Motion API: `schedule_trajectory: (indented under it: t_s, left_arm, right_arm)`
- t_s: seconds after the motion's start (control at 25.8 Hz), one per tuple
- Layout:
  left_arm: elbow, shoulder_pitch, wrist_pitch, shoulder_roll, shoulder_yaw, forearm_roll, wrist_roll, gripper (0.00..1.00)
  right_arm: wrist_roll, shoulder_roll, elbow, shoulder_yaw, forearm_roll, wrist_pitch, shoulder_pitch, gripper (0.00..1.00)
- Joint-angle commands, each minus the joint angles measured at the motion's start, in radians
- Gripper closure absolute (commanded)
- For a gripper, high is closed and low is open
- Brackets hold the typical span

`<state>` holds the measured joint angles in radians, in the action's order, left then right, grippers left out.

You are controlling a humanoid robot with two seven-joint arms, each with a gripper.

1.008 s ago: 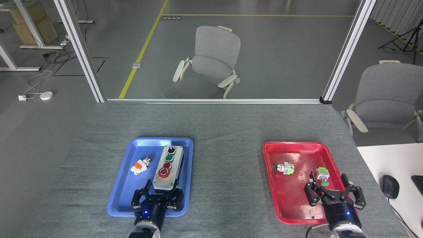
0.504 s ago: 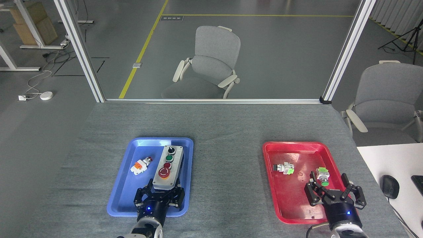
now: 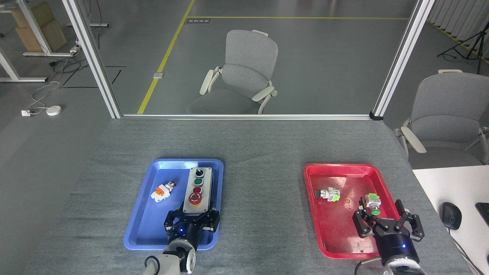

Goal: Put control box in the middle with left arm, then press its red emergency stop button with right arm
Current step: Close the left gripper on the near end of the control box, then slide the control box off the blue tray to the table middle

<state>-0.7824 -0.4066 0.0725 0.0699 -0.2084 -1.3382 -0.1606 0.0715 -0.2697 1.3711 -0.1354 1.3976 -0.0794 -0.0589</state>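
Control box [image 3: 198, 190] lies lengthwise in the blue tray [image 3: 142, 227], along its right side, black knob at the far end and the red emergency stop button [image 3: 195, 198] at the near end. Left gripper [image 3: 192, 218] sits at the box's near end, jaws set on either side of that end; they appear closed against it, though the contact itself is hidden behind the gripper body. A small loose part [image 3: 163, 191] with an orange and white body lies in the same tray, left of the box and apart from it. The middle [image 3: 263, 198] of the grey worktop, between the two trays, is bare felt.

Right gripper [image 3: 387, 220] hangs over the near part of the red tray [image 3: 312, 183], jaws spread wide, holding nothing. A green-capped part [image 3: 373, 204] lies just beyond its fingertips; another small part [image 3: 327, 194] lies further left in that tray.
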Motion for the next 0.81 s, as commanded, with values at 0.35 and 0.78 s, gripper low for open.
schedule_trajectory:
  t_s: [0.35, 0.78]
  left_arm:
    - [0.048, -0.075, -0.103, -0.012, -0.008, 0.017, 0.003, 1.0]
    - [-0.27, 0.02, -0.131, -0.013, -0.006, 0.02, 0.004, 1.0]
  right_arm:
    - [0.001, 0.001, 0.0, 0.002, 0.0, 0.003, 0.001, 0.02]
    - [0.001, 0.003, 0.002, 0.002, 0.0, 0.003, 0.001, 0.02]
